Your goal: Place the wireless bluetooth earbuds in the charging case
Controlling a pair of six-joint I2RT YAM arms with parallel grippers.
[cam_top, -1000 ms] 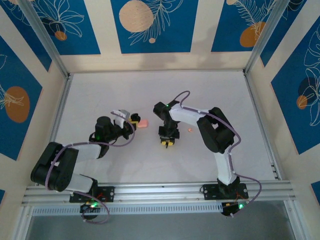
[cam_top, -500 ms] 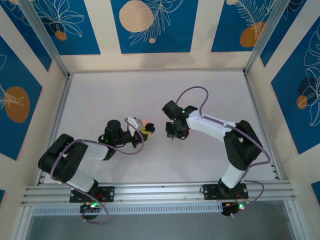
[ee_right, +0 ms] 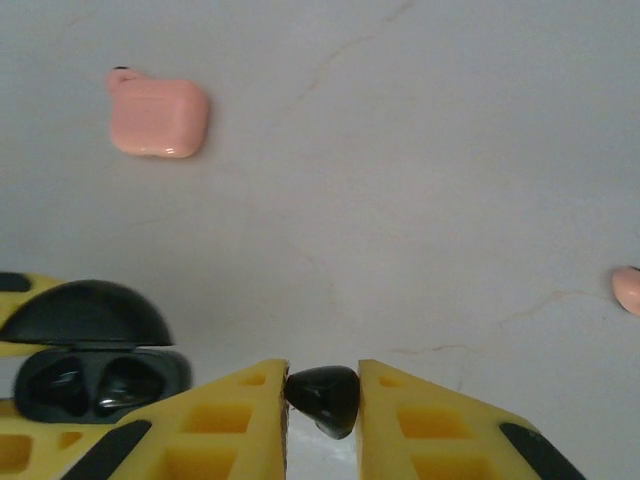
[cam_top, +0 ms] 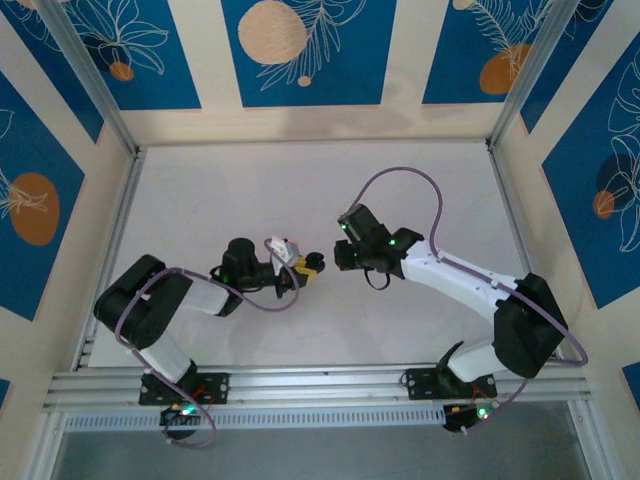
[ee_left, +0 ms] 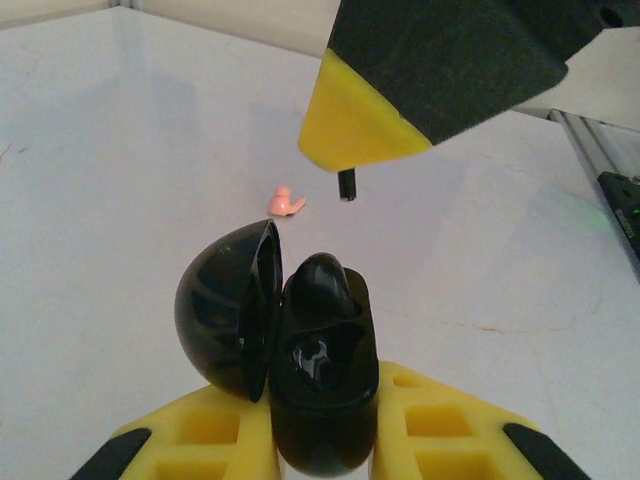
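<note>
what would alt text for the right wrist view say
The right end effector pinches a small glossy black earbud above a white table. An open glossy black clamshell case is at lower left; a closed salmon-pink rounded-square case lies on the table beyond.

No text, label, brand, number or sign can be read on anything here.

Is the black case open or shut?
Open: the glossy black round plastic case in the left gripper has its domed lid swung back, wells exposed.
</note>
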